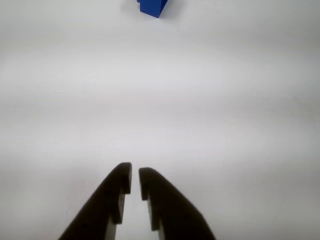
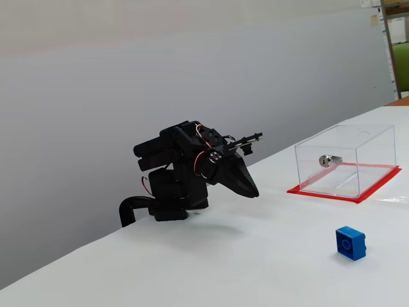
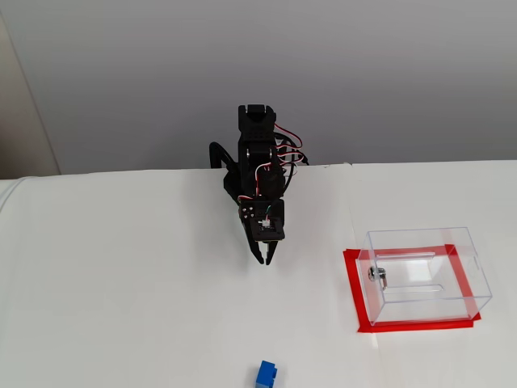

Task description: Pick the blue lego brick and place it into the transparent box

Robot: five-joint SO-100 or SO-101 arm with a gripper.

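The blue lego brick [image 2: 351, 242] lies on the white table, far in front of the folded arm; it shows at the top edge of the wrist view [image 1: 152, 7] and at the bottom of a fixed view [image 3: 265, 374]. My gripper [image 1: 135, 176] [image 3: 263, 260] is empty, its jaws nearly together with only a thin gap, low over the table close to the arm's base [image 2: 254, 192]. The transparent box [image 2: 346, 161] with a red-edged base stands to the right [image 3: 424, 275], apart from both.
A small silver metal cylinder [image 2: 328, 160] sits on the box's wall [image 3: 377, 275]. A grey wall runs behind the table's back edge. White table [image 3: 121, 307] stretches between gripper, brick and box.
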